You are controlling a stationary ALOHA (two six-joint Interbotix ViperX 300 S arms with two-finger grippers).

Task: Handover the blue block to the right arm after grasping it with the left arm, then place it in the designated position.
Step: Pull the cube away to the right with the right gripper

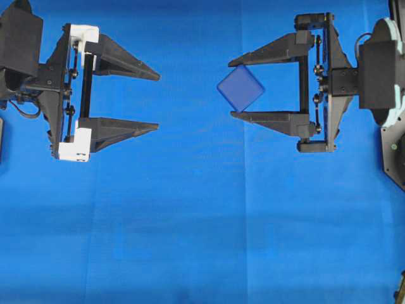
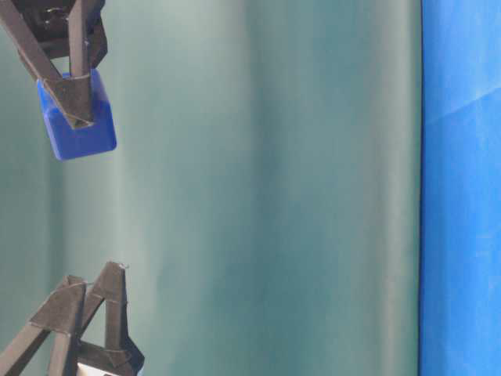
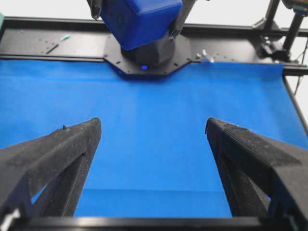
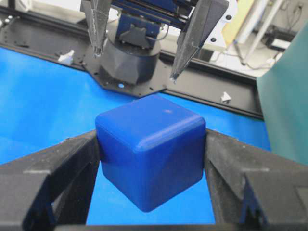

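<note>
The right arm's tool is clamped on the blue block, which sits between the fingertips, turned corner-on in the overhead view and lifted clear of the blue cloth covering the tabletop. At nine o'clock from it, well apart, the left arm's tool stands with its fingers spread wide and empty (the handover looks complete). What remains, by this reading, is carrying the block to its designated position, which no view marks.

Blue cloth below, teal backdrop behind.
</note>
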